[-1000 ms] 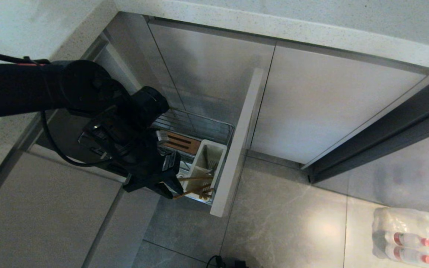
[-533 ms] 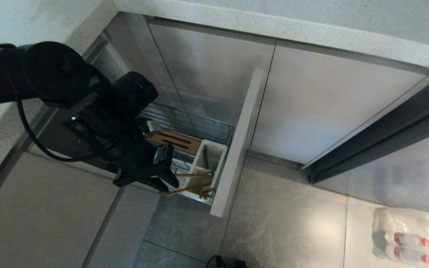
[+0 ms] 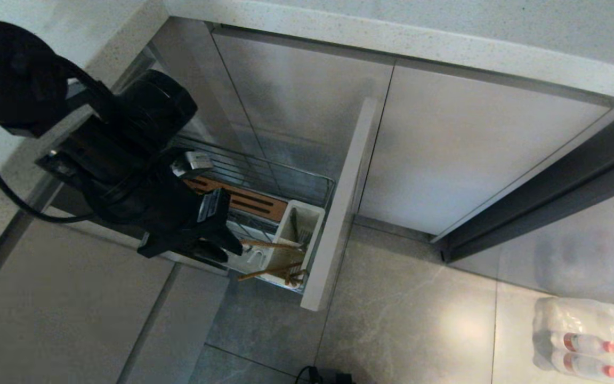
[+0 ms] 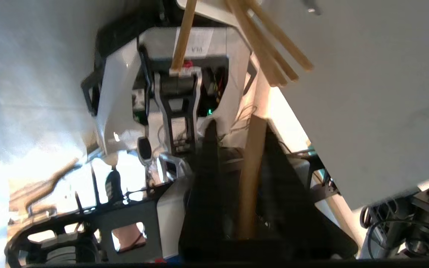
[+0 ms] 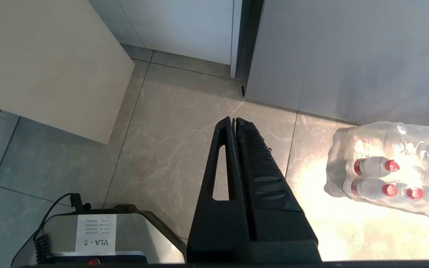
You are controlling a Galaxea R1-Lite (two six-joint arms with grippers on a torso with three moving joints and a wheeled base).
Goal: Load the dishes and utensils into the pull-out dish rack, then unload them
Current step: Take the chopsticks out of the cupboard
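- Below the pale speckled countertop (image 3: 392,37), the pull-out dish rack (image 3: 285,186) stands drawn out of the cabinet, its beige front panel (image 3: 339,213) edge-on toward the grey tiled floor (image 3: 403,320)
- Inside the rack, the brown slotted wooden strip (image 3: 248,198) lies along the chrome wires, and the white utensil caddy (image 3: 299,226) sits at the front end, just behind the panel
- Light-brown wooden chopsticks (image 3: 264,273) stick out of the caddy, slanting toward the robot's left; I cannot tell from the head view how many there are
- The left gripper (image 3: 229,248) hangs over the near end of the rack, just beside the caddy, its black arm reaching in from the upper left
- In the left wrist view, its fingers (image 4: 207,163) are pinched on one chopstick (image 4: 251,167) that runs up between them, while other chopstick ends (image 4: 274,56) cross above it, against the panel
- The fork, the plate and the bowl cannot be made out in any view
- The right gripper (image 5: 234,121) is parked low over the floor, well apart from the rack, with its jaws pressed together and empty
- A shrink-wrapped pack of bottles (image 3: 589,341) with red caps lies on the floor to the robot's right
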